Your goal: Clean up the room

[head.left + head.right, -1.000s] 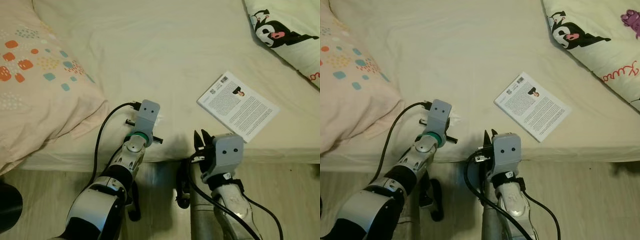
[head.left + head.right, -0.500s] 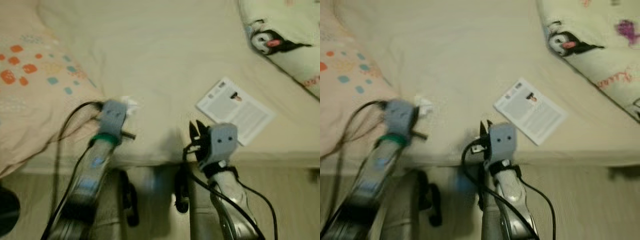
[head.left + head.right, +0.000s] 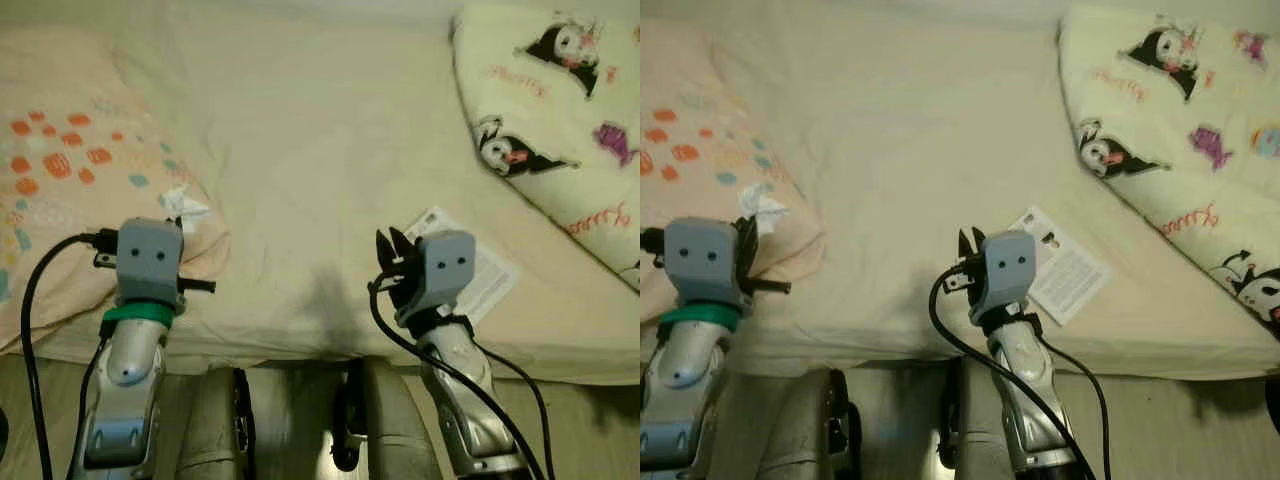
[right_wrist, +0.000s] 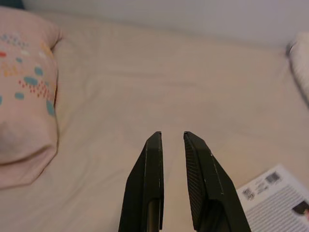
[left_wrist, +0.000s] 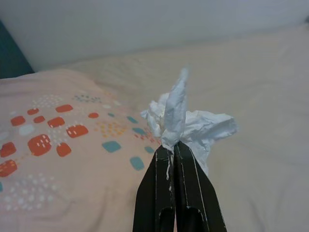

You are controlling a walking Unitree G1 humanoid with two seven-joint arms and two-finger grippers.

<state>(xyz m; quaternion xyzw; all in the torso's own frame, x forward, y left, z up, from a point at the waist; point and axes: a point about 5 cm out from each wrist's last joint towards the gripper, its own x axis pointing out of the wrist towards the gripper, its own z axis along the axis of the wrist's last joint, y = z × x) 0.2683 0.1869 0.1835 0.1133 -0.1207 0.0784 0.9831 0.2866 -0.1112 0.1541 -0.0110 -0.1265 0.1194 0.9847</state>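
Observation:
A crumpled white tissue [image 5: 186, 123] is pinched in my left gripper [image 5: 174, 145], which is shut on it and raised over the front corner of the pink patterned pillow [image 3: 70, 200]; the tissue [image 3: 185, 205] pokes out beyond the gripper's grey housing. My right gripper [image 4: 172, 137] hovers over the cream bed sheet [image 3: 310, 150] with its fingers slightly apart and nothing between them. A white booklet [image 3: 485, 275] lies flat on the bed just right of the right gripper [image 3: 390, 245], partly hidden by its housing.
A pale quilt with black cartoon figures [image 3: 550, 110] covers the bed's right side. The mattress front edge [image 3: 300, 350] runs just before my arms, with wooden floor [image 3: 1200, 430] below it. A light wall [image 4: 193, 19] stands behind the bed.
My left gripper has lifted the tissue off the sheet and moved left, over the pillow's corner. The camera has tilted up and shifted, bringing more of the quilt into view.

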